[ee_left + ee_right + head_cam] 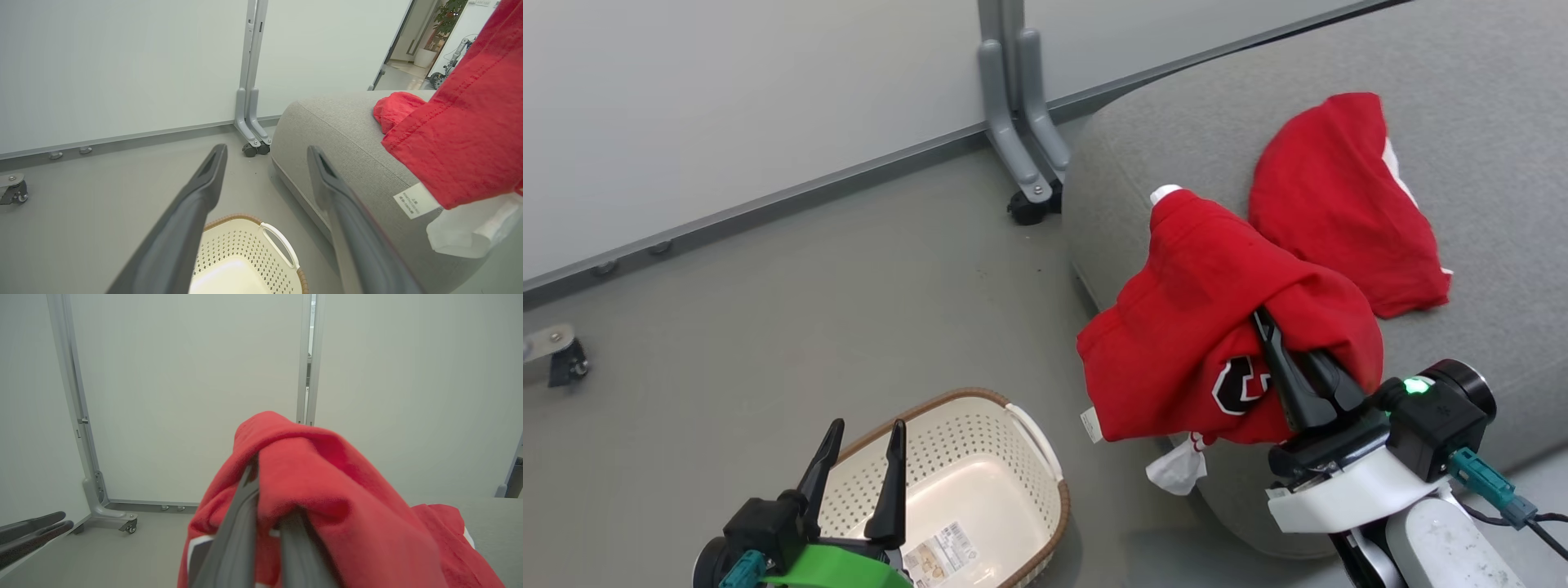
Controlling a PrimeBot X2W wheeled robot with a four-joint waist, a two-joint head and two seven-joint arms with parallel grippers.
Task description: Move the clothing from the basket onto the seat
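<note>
A: Look at the right end effector (1270, 335). Shut or apart?
B: Pinched tight on the emblem top (1176, 327). Cloth draped right over the fingers, too.
A: And where, that top?
B: Up in the air, over the round edge of the couch (1176, 122). Hanging partly past the edge, above the floor (809, 310). A white tag (1092, 425) and a white flap (1176, 472) dangling below.
A: Touching the second top (1339, 204)?
B: Hard to tell. Close beside it, for sure. Lying flat on the couch, that one, farther back.
A: Now the left end effector (866, 429).
B: Fingers apart, holding nothing. Low down, above the basket (956, 398).
A: Inside the basket?
B: A paper label (939, 551) on the bottom.
A: Anything standing around?
B: Basket on the floor, just beside the couch. Behind, a pale wall panel (727, 98) with a grey post (996, 98) and a black wheel (1027, 208), right by the couch corner. Another wheel (560, 355) well off at the left.
</note>
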